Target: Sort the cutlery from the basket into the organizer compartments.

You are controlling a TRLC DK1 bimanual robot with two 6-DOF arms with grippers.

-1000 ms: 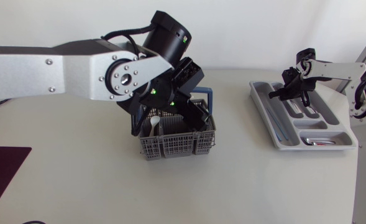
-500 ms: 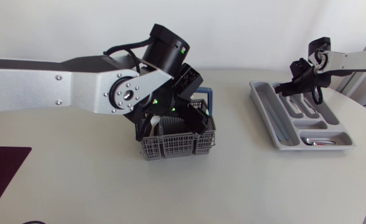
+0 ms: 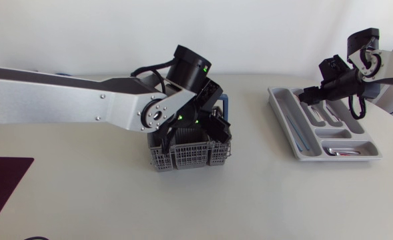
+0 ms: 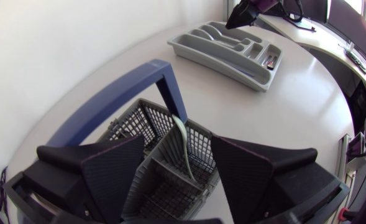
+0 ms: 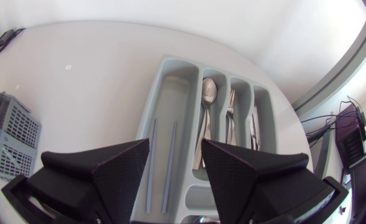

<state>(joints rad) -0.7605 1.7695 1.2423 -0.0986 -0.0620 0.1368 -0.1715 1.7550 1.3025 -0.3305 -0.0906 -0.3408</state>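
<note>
Left claw (image 4: 179,165) gapes wide over the grey mesh basket (image 3: 183,157) at the centre of the worktop (image 3: 83,200), straddling a pale utensil handle (image 4: 186,152); right claw (image 5: 175,152), less wide, hangs above the grey plastic organizer tray (image 3: 284,127).

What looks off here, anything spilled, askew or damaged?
Nothing stands out. The basket sits upright, with a pale utensil standing in it between the open fingers of the left gripper. In the organizer the cutlery lies lengthwise inside its compartments.
</note>
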